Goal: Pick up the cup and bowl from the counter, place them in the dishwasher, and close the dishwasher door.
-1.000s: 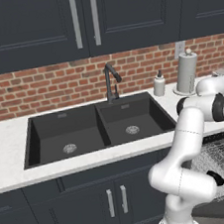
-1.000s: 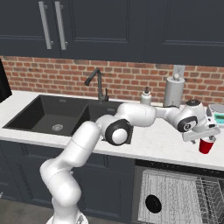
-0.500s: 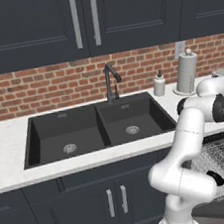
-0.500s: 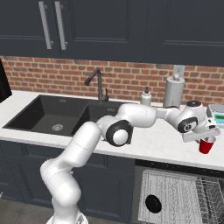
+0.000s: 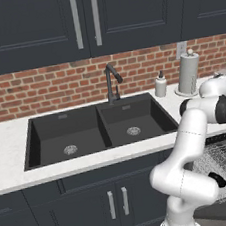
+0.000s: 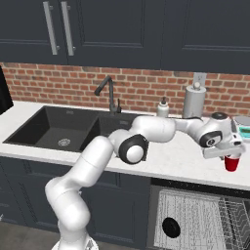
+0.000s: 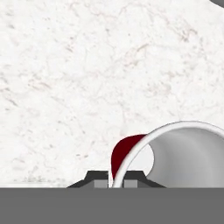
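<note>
The red cup (image 6: 232,163) stands on the white counter (image 6: 180,158) at its right end, just above the open dishwasher. My gripper (image 6: 228,154) hangs right over it. In the hand view the cup (image 7: 183,153) shows its white inside and red outer wall. The two dark fingertips (image 7: 100,177) straddle its rim, one inside and one outside, shut on the wall. A pale thing with a teal band (image 6: 242,122) lies at the counter's far right; I cannot tell whether it is the bowl. The dishwasher's grey wire rack (image 6: 195,219) is pulled out over the dropped dark door (image 5: 224,211).
The black double sink (image 5: 97,129) with its faucet (image 5: 112,82) sits to the left. A soap bottle (image 6: 162,107) and a paper towel roll (image 6: 194,100) stand at the brick wall behind the arm. Navy cupboards hang overhead and line the space below the counter.
</note>
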You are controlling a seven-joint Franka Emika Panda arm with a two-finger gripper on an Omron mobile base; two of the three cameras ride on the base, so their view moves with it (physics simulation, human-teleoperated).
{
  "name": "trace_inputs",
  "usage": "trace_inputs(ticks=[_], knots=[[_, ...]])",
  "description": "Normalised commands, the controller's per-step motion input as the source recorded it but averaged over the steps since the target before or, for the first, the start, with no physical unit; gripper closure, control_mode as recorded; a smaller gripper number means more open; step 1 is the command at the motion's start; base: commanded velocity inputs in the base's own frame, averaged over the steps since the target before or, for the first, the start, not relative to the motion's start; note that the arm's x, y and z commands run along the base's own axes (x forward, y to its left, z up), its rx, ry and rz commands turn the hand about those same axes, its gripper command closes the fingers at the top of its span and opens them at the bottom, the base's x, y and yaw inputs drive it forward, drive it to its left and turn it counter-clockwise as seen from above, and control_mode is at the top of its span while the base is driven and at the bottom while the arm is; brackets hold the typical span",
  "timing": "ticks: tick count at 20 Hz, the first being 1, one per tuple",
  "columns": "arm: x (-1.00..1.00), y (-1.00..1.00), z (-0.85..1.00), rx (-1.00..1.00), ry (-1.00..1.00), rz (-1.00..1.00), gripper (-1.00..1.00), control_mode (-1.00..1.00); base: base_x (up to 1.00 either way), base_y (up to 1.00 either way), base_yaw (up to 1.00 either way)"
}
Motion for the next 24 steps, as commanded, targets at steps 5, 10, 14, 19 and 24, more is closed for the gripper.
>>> trace_inputs(ticks=[5, 10, 14, 19, 24], knots=[[-0.52, 0.0, 0.31, 0.47, 0.04, 0.0, 1.0, -1.0, 0.0, 0.0, 0.0], [-0.79, 0.0, 0.47, 0.45, 0.0, 0.0, 1.0, -1.0, 0.0, 0.0, 0.0], [-0.99, 0.0, 0.25, 0.31, -0.02, 0.04, 1.0, -1.0, 0.0, 0.0, 0.0], [-1.0, 0.35, -0.37, 0.07, -0.12, 0.04, 1.0, -1.0, 0.0, 0.0, 0.0], [-1.0, 0.58, -0.91, 0.01, -0.04, 0.08, 1.0, -1.0, 0.0, 0.0, 0.0]])
